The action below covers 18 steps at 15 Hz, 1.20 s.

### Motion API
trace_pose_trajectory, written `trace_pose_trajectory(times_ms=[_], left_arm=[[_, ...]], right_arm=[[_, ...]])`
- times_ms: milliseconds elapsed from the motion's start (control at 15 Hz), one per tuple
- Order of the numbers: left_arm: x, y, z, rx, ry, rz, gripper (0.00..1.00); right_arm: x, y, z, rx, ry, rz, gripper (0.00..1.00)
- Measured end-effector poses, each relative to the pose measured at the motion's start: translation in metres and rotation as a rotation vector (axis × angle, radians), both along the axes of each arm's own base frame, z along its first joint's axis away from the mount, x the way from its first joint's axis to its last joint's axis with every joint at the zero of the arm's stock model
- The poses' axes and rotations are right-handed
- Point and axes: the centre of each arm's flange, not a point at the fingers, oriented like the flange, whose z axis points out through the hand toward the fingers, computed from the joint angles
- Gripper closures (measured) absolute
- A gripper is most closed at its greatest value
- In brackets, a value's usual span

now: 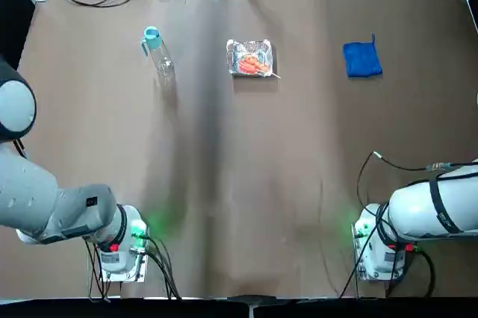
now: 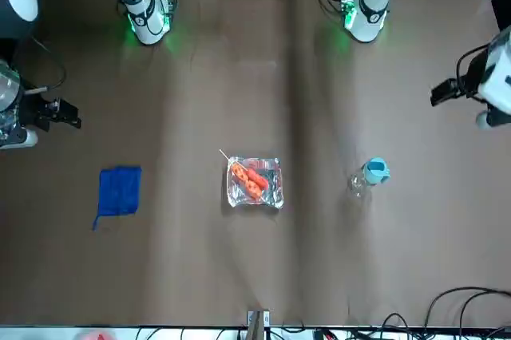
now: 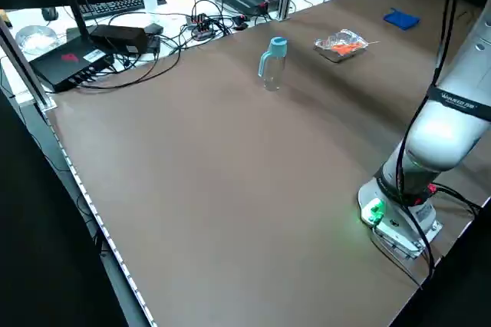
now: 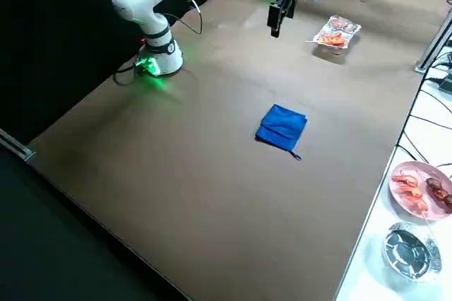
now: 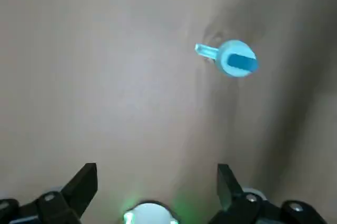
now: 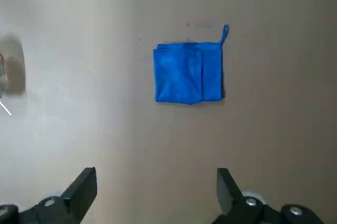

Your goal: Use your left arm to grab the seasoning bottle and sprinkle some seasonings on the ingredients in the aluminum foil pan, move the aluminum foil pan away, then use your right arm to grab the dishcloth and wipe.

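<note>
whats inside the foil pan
The aluminum foil pan holds red-orange ingredients, with a thin skewer stick poking over its rim. The pan's floor beneath the food is covered, so anything under it cannot be seen.

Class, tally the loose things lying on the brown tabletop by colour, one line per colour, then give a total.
Bright blue: 1, the folded square fabric dishcloth.
Clear with a light blue cap: 1, the slim transparent seasoning bottle.
Silver: 1, the crinkled rectangular aluminum foil pan, which holds red-orange food pieces on a wooden skewer.
Total: 3
</note>
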Motion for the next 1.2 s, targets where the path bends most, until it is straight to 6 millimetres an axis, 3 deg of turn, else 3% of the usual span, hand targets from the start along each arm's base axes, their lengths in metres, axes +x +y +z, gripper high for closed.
trace_pose_trajectory(times_ms=[200,467,667,1200], left_arm=[[0.017,0.000,-0.041,0.024,-0.012,0.215,0.00],[0.026,-0.009,-0.115,0.040,-0.066,0.491,0.00],[0.029,-0.011,-0.162,0.048,-0.120,0.827,0.00],[0.060,-0.008,-0.242,0.021,-0.145,1.248,0.00]], right_arm=[[-0.001,-0.010,0.000,0.000,0.004,-0.017,0.00],[-0.001,-0.008,-0.001,0.001,0.009,-0.013,0.00],[-0.001,-0.002,-0.001,0.001,0.009,-0.003,0.00],[-0.001,-0.002,-0.001,0.001,0.009,-0.002,0.00]])
